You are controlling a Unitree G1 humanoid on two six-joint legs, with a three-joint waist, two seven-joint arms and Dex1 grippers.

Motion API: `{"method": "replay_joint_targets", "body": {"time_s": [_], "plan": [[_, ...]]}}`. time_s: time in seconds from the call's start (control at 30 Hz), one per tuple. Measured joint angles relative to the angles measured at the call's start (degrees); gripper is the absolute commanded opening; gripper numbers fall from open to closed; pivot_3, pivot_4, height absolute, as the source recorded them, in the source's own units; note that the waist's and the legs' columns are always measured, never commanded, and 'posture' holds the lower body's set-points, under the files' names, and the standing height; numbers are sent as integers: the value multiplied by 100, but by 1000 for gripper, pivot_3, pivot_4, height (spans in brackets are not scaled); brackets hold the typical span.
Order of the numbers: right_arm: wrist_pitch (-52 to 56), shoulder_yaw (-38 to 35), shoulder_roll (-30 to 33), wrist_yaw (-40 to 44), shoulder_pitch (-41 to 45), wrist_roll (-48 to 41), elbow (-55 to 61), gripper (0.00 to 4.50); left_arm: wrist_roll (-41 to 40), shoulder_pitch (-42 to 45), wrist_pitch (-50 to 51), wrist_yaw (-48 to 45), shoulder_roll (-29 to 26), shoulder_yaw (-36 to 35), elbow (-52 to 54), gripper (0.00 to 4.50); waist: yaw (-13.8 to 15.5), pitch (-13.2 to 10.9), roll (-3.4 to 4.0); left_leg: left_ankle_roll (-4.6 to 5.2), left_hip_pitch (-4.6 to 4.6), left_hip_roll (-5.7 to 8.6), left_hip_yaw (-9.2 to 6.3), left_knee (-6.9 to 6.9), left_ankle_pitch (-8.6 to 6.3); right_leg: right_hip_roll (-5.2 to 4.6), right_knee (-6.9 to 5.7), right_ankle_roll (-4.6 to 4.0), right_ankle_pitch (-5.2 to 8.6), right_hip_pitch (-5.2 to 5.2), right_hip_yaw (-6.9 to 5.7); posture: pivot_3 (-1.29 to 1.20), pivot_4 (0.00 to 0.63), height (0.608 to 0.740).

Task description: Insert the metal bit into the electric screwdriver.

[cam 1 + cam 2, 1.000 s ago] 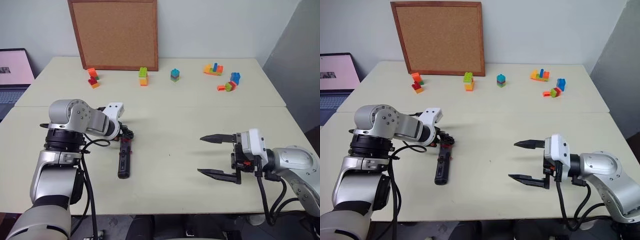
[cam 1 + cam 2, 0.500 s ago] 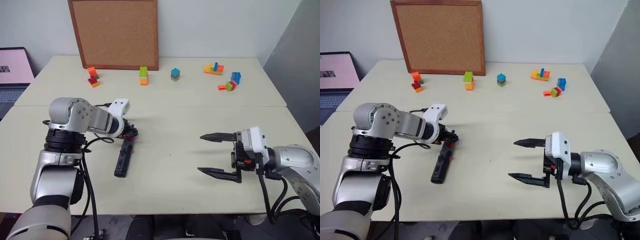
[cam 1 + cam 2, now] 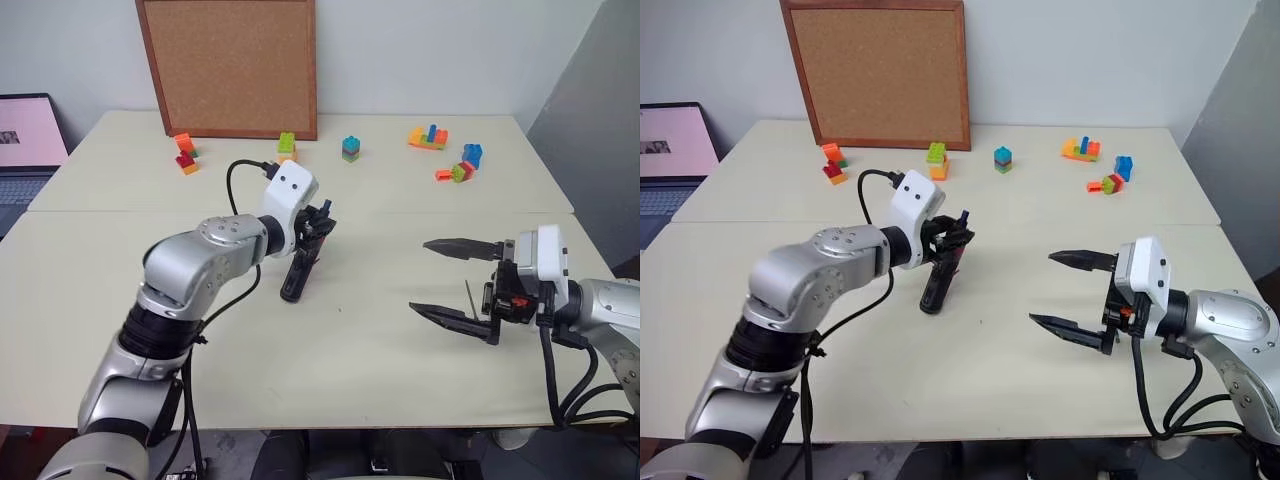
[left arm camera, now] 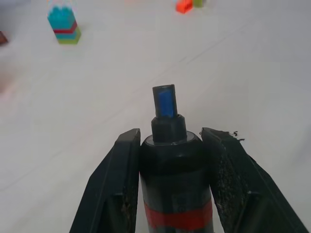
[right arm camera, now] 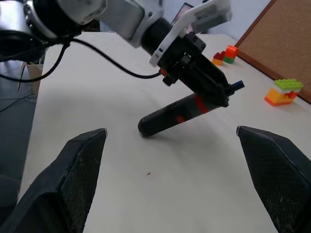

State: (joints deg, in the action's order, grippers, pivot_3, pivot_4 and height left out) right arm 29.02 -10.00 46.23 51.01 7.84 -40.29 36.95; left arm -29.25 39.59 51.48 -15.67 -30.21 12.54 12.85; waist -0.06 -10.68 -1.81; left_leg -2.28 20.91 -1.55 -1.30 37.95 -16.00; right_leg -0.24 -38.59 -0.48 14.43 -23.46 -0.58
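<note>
The left pincer (image 3: 318,222) is clamped on the upper part of the electric screwdriver (image 3: 297,270), its 2 black fingers (image 4: 119,184) pressed against either side of the barrel just above the red band. The tool is tilted, its blue-tipped narrow end sticking out past the fingers and its butt end down at the desk (image 3: 330,380); whether the butt touches the surface I cannot tell. Well apart from it on the robot's right, the right pincer (image 3: 445,278) hangs above the desk with its 2 fingers spread wide and nothing between them. A thin dark rod, apparently the metal bit (image 3: 468,296), stands upright just beside the right pincer's body, between its 2 fingers' bases; what holds it there is too small to make out. Farther back on the desk lie several small stacks of coloured bricks (image 3: 348,150), and a cork board (image 3: 228,65) leans against the wall behind them.
</note>
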Motion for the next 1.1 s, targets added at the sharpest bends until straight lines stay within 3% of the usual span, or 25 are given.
{"method": "replay_joint_targets", "body": {"time_s": [0.33,0.73,1.1], "plan": [[209,16,-25,-403,262,-133,143,4500,797,-650,-1651,197,929,-368,280,1617,-5,-1,-2,2,7,1,2,-1,-1,9,14,0,0,1,0,0,150,740],[296,91,14,-459,423,-144,144,4500,1142,-2359,-2785,-394,762,-565,1143,1605,-4,3,2,5,-9,-2,2,-3,-3,20,20,0,0,23,-6,0,150,740],[412,121,177,-253,398,-185,142,4500,1274,-2513,-2832,-623,779,-638,1278,1603,-3,7,7,6,-7,-1,2,-4,-3,25,24,1,0,24,-14,0,150,740]]}}
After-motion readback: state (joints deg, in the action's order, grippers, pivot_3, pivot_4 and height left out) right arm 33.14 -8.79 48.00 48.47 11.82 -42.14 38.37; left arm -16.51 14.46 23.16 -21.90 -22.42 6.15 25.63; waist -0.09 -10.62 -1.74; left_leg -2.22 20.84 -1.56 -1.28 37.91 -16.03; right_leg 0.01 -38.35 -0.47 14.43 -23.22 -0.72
